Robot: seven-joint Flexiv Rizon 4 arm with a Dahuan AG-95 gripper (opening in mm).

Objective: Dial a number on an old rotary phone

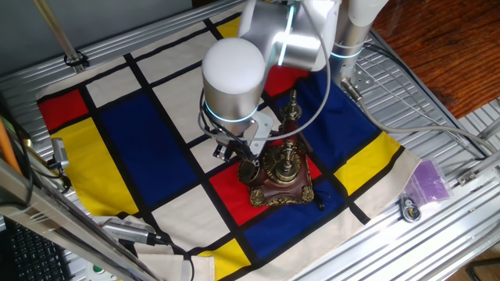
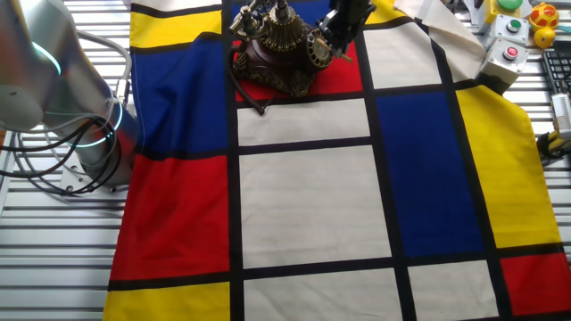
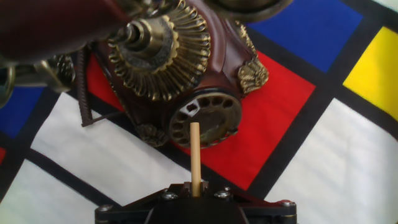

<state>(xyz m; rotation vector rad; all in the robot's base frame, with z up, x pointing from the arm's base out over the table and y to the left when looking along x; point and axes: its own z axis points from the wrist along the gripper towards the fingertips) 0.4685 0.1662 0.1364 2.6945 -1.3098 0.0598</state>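
The old rotary phone (image 1: 283, 176) stands on a red patch of the checked cloth, a dark red-brown base with brass trim and a red-brown handset lying across the top. In the hand view its round dial (image 3: 206, 119) faces me, finger holes showing. My gripper (image 3: 196, 185) is shut on a thin wooden stick (image 3: 195, 155), whose tip rests over the lower left part of the dial. In the other fixed view the gripper (image 2: 342, 31) sits right at the dial (image 2: 318, 49) of the phone (image 2: 281, 49). The gripper shows below the arm in the first fixed view.
A colour-block cloth (image 2: 303, 205) covers the table. The phone's coiled cord (image 3: 84, 93) trails off to the left. A purple bag (image 1: 428, 179) and a small round object (image 1: 409, 209) lie off the cloth; button boxes (image 2: 508, 49) sit at the far corner.
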